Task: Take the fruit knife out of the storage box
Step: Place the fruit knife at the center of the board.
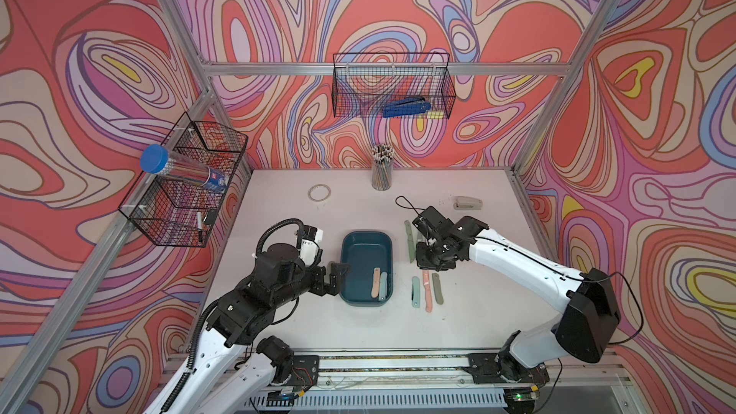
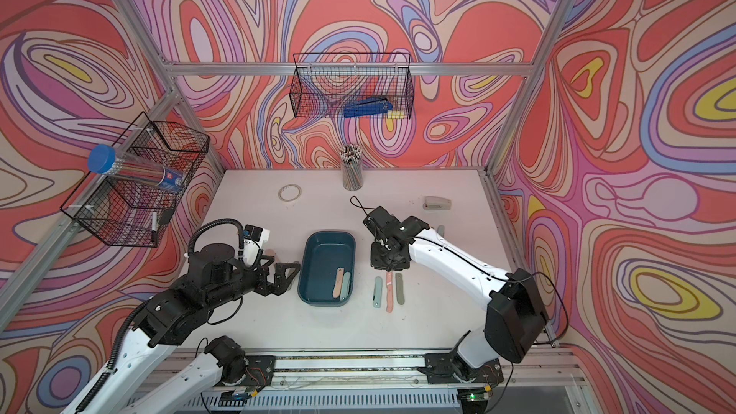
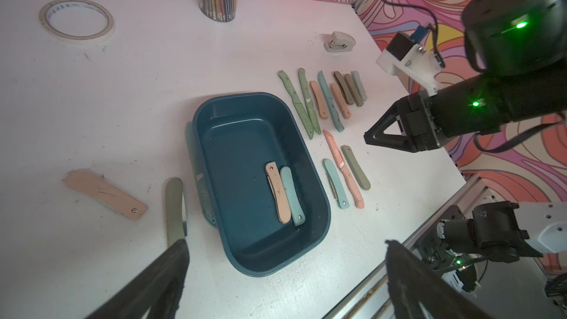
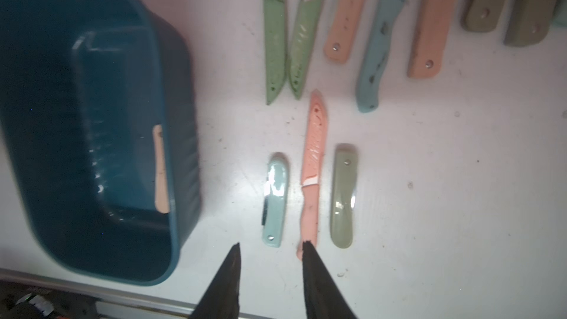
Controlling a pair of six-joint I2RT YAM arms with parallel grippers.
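Nearest, left gripper (image 1: 333,278) gaping wide, empty, at storage box (image 1: 347,248) left wall. Inside, by near-right corner, peach fruit knife (image 1: 375,283) touching pale blue fruit knife (image 1: 383,284). Right of box, three knives (image 1: 427,292) in a row; just beyond, right gripper (image 4: 271,244) slightly parted, empty. Farthest, stapler (image 1: 468,203), pencil cup (image 1: 382,175).

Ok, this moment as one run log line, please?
storage box: two folded knives inside | left end effector: open, beside storage box | right end effector: open, empty, near pink knife
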